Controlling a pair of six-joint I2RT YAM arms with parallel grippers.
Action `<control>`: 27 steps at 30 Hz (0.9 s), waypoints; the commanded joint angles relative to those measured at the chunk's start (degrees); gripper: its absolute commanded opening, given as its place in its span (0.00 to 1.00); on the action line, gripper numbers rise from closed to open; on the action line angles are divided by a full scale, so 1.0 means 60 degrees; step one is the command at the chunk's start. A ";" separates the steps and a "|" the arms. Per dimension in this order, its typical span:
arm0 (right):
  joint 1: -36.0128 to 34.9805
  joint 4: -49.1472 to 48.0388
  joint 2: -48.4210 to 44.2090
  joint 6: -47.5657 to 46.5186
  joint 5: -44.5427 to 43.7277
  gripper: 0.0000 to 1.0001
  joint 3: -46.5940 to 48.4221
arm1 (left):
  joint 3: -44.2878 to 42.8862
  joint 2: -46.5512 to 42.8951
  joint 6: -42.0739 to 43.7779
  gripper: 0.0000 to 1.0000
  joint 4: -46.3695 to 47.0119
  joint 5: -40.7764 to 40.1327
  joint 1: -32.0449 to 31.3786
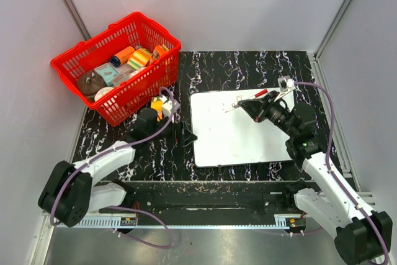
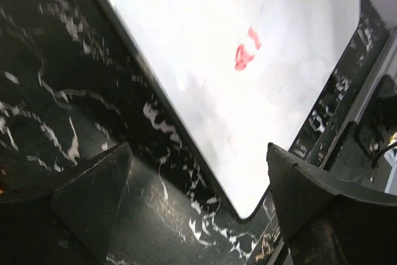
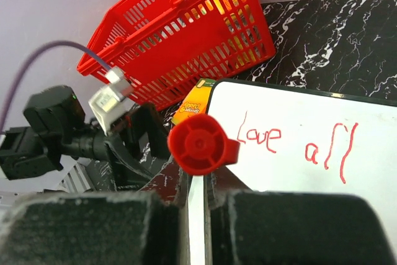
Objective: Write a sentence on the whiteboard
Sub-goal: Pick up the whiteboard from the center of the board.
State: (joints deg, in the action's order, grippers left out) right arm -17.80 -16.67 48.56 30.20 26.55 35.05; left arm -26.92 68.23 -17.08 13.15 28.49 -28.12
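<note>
The whiteboard (image 1: pixel 239 138) lies flat on the black marbled table, right of centre. The sentence in red marker reads "Love all" in the right wrist view (image 3: pixel 260 136); from above it is only faint marks (image 1: pixel 231 106). My right gripper (image 1: pixel 249 105) is over the board's far edge, shut on the slim white pen, whose red cap (image 3: pixel 198 144) faces the camera. The pen's tip shows only from above. My left gripper (image 1: pixel 186 133) is open and empty, low over the table beside the board's left edge (image 2: pixel 186 128). Red smears (image 2: pixel 245 54) show on the board there.
A red basket (image 1: pixel 142 35) full of items stands at the back left. An orange packet (image 3: pixel 195 100) lies between the basket and the board's corner. Grey walls close in the table at the back and on both sides.
</note>
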 commanded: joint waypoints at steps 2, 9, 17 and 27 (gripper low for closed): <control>0.0067 0.0316 -0.0284 -0.0447 -0.0015 0.00 0.0414 | -0.1649 -0.0152 0.0298 0.96 -0.0184 0.0128 0.0378; 0.0067 0.0448 -0.0446 -0.0565 -0.0103 0.00 0.0399 | -0.3627 0.2484 0.0166 0.96 -0.0111 0.1638 0.1097; 0.0067 0.0741 -0.0534 -0.0945 -0.0264 0.00 0.0575 | -0.4391 0.3423 0.0284 0.99 -0.0362 0.2075 0.1156; 0.0067 0.0742 -0.0578 -0.1004 -0.0352 0.00 0.0531 | -0.4815 0.5063 -0.0200 0.94 0.1426 0.4947 0.1200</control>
State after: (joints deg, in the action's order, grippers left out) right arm -17.72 -11.07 45.98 25.26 25.32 36.10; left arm -53.34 96.09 -17.15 14.20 48.14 -21.23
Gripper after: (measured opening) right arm 0.085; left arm 0.958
